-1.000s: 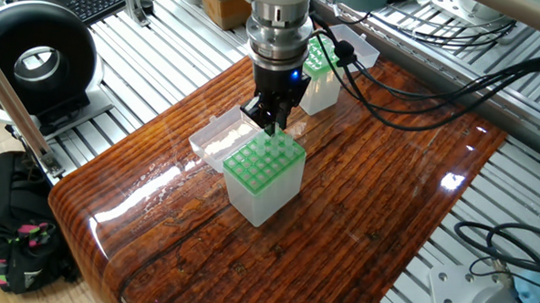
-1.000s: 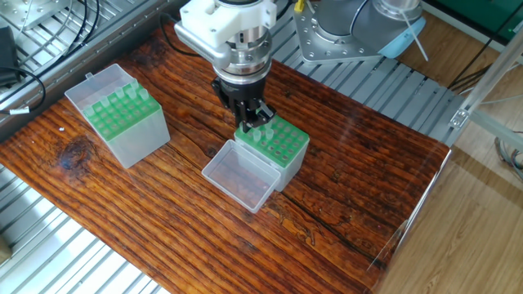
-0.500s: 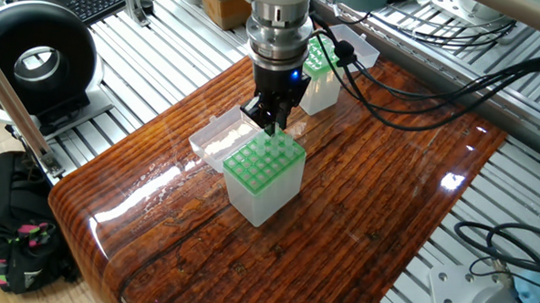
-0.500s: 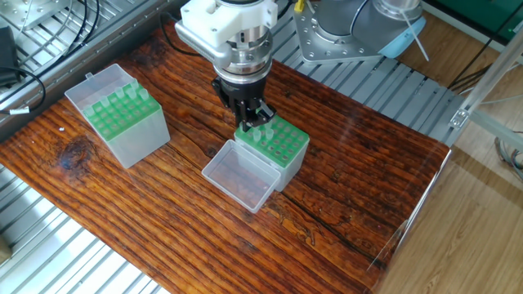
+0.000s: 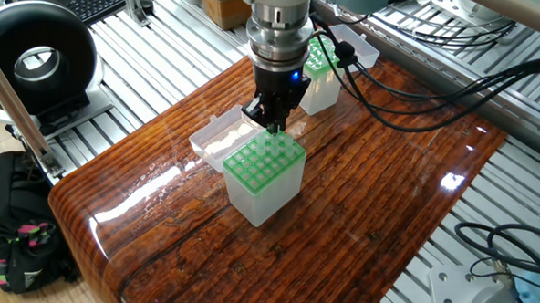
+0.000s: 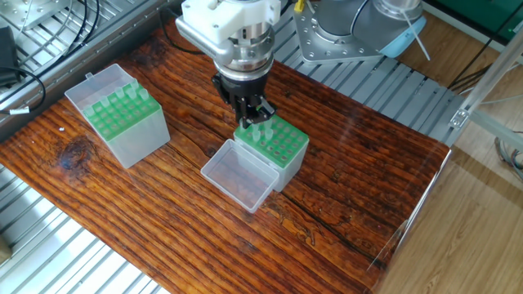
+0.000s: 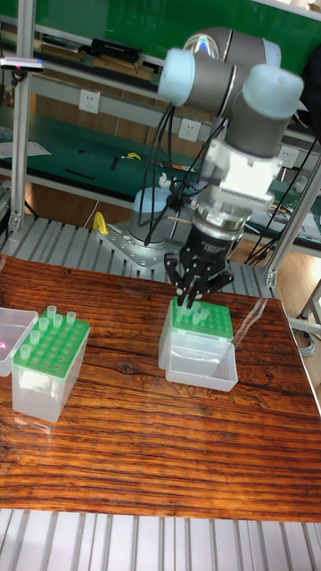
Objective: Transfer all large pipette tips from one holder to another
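Tall fixed view gave you the gripper (image 7: 197,290) poised over the back edge of the farther green-topped holder (image 7: 201,323), its fingers drawn close, though whether they pinched a tip could not be told. Its hinged clear lid (image 7: 202,367) lay open in front. Large pipette tips (image 7: 53,318) stood in the other holder (image 7: 49,358), well apart on the wooden table (image 7: 160,437).

Two tip boxes with green racks stand on the counter (image 6: 343,175): one box (image 6: 274,147) under the arm; the other box (image 6: 122,122) well apart from it; each has one clear lid.
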`<state>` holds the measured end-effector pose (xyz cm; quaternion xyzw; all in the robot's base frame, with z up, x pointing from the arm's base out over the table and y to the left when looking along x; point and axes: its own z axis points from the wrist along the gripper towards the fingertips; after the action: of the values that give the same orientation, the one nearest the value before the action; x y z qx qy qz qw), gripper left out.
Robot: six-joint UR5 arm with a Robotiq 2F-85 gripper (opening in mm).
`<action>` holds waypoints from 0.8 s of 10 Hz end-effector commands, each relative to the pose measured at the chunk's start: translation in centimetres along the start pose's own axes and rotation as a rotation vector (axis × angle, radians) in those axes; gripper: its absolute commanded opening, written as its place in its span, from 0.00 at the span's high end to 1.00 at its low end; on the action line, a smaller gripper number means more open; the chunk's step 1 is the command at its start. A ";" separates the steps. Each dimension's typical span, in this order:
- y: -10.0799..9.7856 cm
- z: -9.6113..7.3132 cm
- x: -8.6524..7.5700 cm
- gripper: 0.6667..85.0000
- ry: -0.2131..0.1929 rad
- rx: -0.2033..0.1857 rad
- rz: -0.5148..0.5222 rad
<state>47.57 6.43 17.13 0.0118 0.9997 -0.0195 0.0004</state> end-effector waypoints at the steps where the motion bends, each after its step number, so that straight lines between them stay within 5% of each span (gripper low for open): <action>1: 0.5 -4.1 -0.4 0.99 -0.031 -0.011 -0.038; 5: 1.1 -10.5 1.2 0.99 -0.040 -0.065 -0.097; 8: 0.0 -13.3 3.0 0.98 -0.026 -0.068 -0.130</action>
<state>46.03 6.99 27.52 -0.0391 0.9991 0.0022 0.0140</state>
